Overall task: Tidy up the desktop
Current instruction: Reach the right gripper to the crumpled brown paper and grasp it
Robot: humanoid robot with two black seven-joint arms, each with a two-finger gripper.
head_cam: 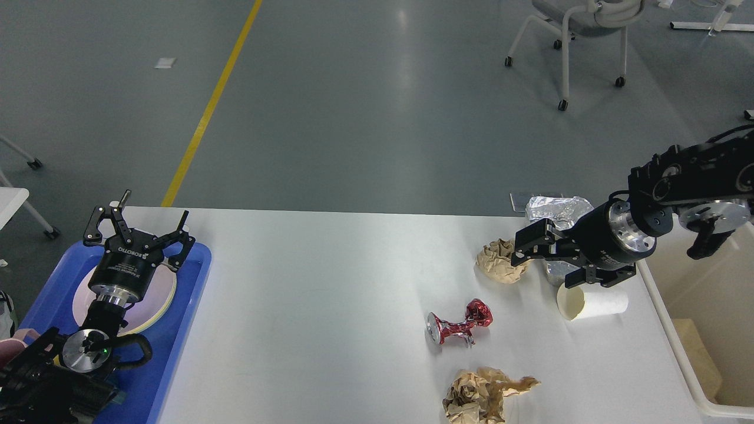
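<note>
The white desktop (330, 294) carries litter on its right half: a crumpled brown paper ball (496, 261), a foil tray (556, 208) partly hidden by my right arm, a white paper cup (594, 302) lying on its side, a crushed red can (456, 325) and a second crumpled brown paper (480, 393) at the front edge. My right gripper (545, 262) is open and empty, high over the table between the paper ball and the cup. My left gripper (138, 228) is open and empty above the blue tray (185, 306).
A pale plate (159, 300) lies in the blue tray at the left edge. A cream-white bin (686, 359) stands at the right edge, with a yellowish object (698, 353) inside. An office chair (580, 23) stands on the floor beyond the table.
</note>
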